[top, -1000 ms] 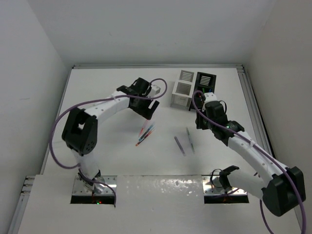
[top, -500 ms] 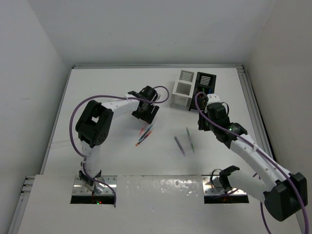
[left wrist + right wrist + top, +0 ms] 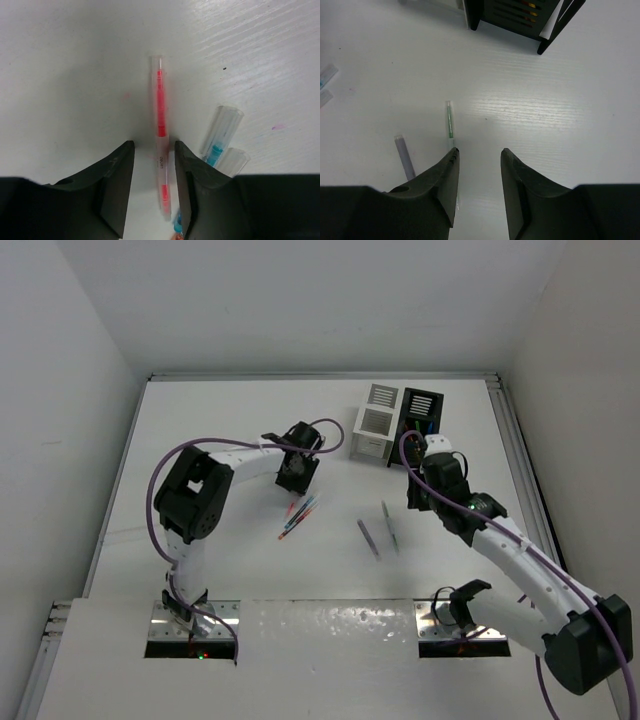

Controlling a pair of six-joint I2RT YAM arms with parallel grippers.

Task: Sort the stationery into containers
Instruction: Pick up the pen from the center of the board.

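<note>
A: Left claw (image 3: 152,146) state?
B: Still closing on red pen (image 3: 159,100), lying flat on table (image 3: 60,60). Blue pens (image 3: 220,132) just beside right finger.
A: Step?
B: Grasping. Next, probably: lift straight without dragging neighbours, carry to containers (image 3: 380,425), well apart from claw.

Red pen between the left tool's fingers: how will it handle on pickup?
The red pen looks like a thin clear plastic barrel, so probably light and stiff. Round and smooth, it may roll on the table if nudged, or slip between the left tool's fingers. The blue pens lie close beside it and could get bumped.
</note>
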